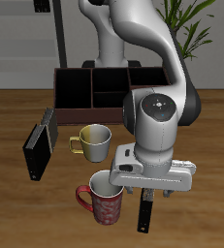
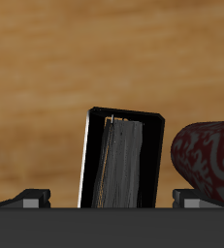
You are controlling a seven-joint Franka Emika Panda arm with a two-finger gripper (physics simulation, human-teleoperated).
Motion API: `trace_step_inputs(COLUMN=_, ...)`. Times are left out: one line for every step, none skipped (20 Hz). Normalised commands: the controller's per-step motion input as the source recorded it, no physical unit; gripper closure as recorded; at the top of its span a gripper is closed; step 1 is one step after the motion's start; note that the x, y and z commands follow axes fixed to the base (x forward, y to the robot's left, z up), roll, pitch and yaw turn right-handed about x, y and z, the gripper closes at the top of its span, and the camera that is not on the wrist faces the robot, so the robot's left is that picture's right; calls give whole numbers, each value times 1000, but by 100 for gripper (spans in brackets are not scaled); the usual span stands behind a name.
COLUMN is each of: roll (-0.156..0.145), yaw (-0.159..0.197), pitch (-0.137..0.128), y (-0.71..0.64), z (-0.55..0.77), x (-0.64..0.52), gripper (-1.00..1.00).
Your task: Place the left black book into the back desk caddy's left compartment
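The left black book [image 1: 143,215] is slim and stands on end near the table's front edge, beside the red mug. My gripper [image 1: 144,197] is right above it, open, with one finger on each side of the book's top. In the wrist view the book [image 2: 123,165] shows its black cover and grey page block between my fingertips [image 2: 31,199], which do not press on it. The back desk caddy [image 1: 92,70] stands at the table's back. Its wide dark end bay [image 1: 73,89] is in view; my arm hides the caddy's other end.
A red patterned mug [image 1: 106,203] stands close beside the book and also shows in the wrist view [image 2: 206,150]. A yellow mug [image 1: 94,141] stands mid-table. A thicker black book with a pale page edge [image 1: 39,147] stands farther off, nearer the caddy.
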Motion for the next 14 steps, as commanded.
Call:
trace_step_inputs(roll=8, yaw=95, pitch=17, y=-82, z=-298, x=-27, gripper=-100)
trace_step_inputs(roll=-24, yaw=-40, pitch=38, y=-118, z=-291, x=-64, gripper=100)
trace_step_inputs(roll=6, yaw=16, pitch=14, y=-32, z=-108, x=-11, gripper=100)
trace_step_inputs(roll=4, yaw=-40, pitch=24, y=-140, z=-202, x=-70, gripper=100)
trace_step_inputs(roll=-21, yaw=-8, pitch=29, y=-68, z=-59, x=-62, gripper=100)
trace_step_inputs(roll=0, yaw=0, pitch=0, y=0, z=0, x=0, gripper=100)
trace_step_inputs(roll=9, yaw=7, pitch=-2, y=-75, z=17, x=-137, gripper=100)
trace_step_inputs(roll=16, yaw=-12, pitch=-12, y=17, z=87, x=-57, gripper=100)
trace_step_inputs(roll=0, yaw=0, pitch=0, y=-34, z=44, x=-23, gripper=100)
trace_step_inputs(roll=47, yaw=20, pitch=-66, y=181, z=409, x=-256, gripper=100)
trace_step_inputs(roll=0, yaw=0, pitch=0, y=0, z=0, x=0, gripper=100)
trace_step_inputs(roll=1, yaw=8, pitch=-20, y=-48, z=228, x=-63, gripper=100)
trace_step_inputs(roll=32, yaw=28, pitch=-46, y=216, z=281, x=-174, gripper=100)
trace_step_inputs(roll=47, yaw=14, pitch=-51, y=127, z=323, x=-146, gripper=100)
